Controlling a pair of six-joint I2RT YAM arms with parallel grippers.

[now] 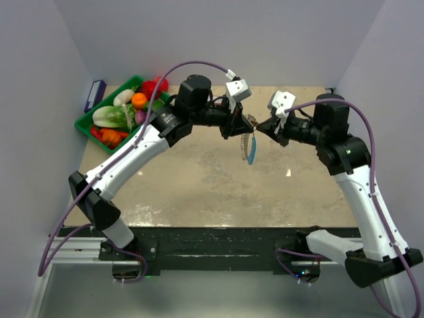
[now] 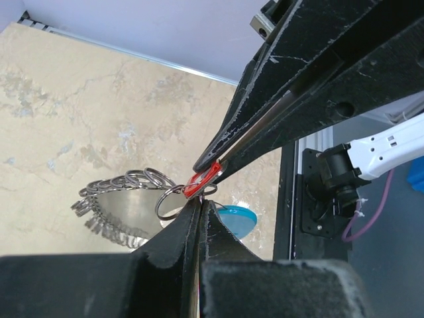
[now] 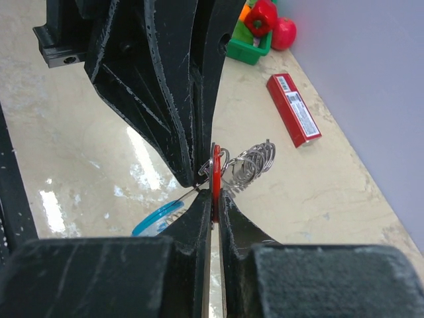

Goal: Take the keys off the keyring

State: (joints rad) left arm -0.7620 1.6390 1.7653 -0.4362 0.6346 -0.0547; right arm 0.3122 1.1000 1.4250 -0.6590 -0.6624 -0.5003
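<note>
Right gripper (image 3: 213, 203), closed on the red key (image 3: 216, 165), faces the left gripper (image 2: 201, 205), clamped on the keyring (image 1: 250, 150) just beside it, so the remaining keys (image 3: 252, 164) hang above the table (image 1: 199, 192), seemingly ready to be pulled apart.

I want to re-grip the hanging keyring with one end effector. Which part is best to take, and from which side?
I would grip the blue section: it hangs lowest, smooth and free of keys. Come from below, because the top of the keyring is crowded: the left end effector pinches it there and the right end effector pinches the red piece.
</note>
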